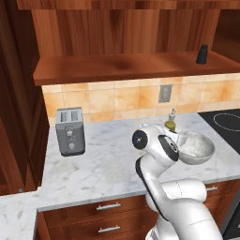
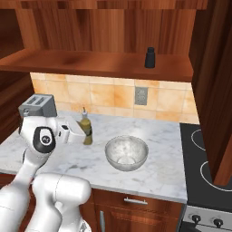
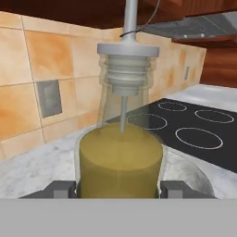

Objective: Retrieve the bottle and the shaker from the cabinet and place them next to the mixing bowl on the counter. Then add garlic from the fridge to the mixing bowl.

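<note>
The olive-yellow bottle (image 3: pixel 120 157) is upright just left of the mixing bowl (image 2: pixel 127 153), low over the counter (image 2: pixel 158 174). I cannot tell whether its base touches the marble. My gripper (image 3: pixel 118 190) is shut on the bottle's lower body, one fingertip (image 3: pixel 60 189) pressed to each side. From the right base the bottle (image 2: pixel 85 127) shows at the end of my hand, gripper (image 2: pixel 84 134) around it. From the left base its neck (image 1: pixel 170 121) rises behind my arm, beside the bowl (image 1: pixel 197 147). The black shaker (image 1: pixel 202 54) (image 2: pixel 150 57) stands on the cabinet shelf (image 1: pixel 117 68).
A grey toaster (image 1: pixel 70 130) (image 2: pixel 38 105) sits at the counter's left against the tiled wall. A black stovetop (image 2: pixel 210 158) (image 3: pixel 194 125) borders the counter on the right. A wall outlet (image 2: pixel 141 95) is above the bowl. Wooden drawers (image 1: pixel 108 206) run below.
</note>
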Robot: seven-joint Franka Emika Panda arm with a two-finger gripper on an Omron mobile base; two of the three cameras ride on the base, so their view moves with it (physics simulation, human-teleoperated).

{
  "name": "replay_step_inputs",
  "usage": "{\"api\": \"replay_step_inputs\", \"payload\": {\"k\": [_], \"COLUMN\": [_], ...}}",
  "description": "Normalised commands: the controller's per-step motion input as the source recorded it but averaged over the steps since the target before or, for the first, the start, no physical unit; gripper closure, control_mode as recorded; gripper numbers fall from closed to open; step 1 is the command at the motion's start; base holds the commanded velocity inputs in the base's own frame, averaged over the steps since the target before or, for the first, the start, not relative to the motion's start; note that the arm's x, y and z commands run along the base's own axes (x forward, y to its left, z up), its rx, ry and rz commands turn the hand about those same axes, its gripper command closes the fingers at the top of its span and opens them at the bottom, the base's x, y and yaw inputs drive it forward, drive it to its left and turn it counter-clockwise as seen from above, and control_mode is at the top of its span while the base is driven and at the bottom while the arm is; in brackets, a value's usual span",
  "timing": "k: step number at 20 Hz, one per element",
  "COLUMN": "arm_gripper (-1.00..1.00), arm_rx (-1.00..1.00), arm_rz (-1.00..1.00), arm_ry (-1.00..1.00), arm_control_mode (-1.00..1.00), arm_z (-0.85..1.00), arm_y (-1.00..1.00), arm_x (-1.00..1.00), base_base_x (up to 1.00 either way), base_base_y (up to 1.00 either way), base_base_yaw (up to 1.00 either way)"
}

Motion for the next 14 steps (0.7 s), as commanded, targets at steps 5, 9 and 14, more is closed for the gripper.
{"api": "replay_step_inputs", "payload": {"k": [5, 9, 14], "arm_gripper": [1.00, 1.00, 1.00], "arm_rx": [0.00, 0.00, 0.00], "arm_rz": [-0.30, -0.27, -0.16], "arm_ry": [0.03, 0.03, 0.00], "arm_control_mode": [-1.00, -1.00, -1.00], "arm_z": [-0.84, -0.54, -0.37], "arm_y": [-0.03, -0.08, -0.23], "arm_x": [0.62, 0.26, 0.29], "base_base_x": [0.00, 0.00, 0.00], "base_base_y": [0.00, 0.00, 0.00], "base_base_yaw": [0.00, 0.00, 0.00]}}
